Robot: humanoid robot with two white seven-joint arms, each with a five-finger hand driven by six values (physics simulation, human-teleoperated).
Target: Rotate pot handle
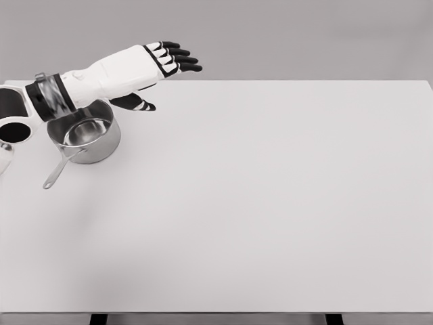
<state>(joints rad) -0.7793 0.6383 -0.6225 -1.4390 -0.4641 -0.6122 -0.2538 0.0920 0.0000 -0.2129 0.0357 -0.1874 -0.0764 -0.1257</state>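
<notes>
- Nearest me, the white table (270, 217) spreads across most of my view.
- At its left side I see the steel pot (84, 133), its handle (59, 169) angled toward the near left.
- Beyond it, my left hand (159, 64) hovers above the far edge, fingers extended, holding nothing.

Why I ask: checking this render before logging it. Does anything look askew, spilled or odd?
Nothing spilled or damaged. The pot stands upright near the table's left edge, handle pointing toward the near-left. Oddly, the left hand hovers open beyond the pot, not at the handle.
</notes>
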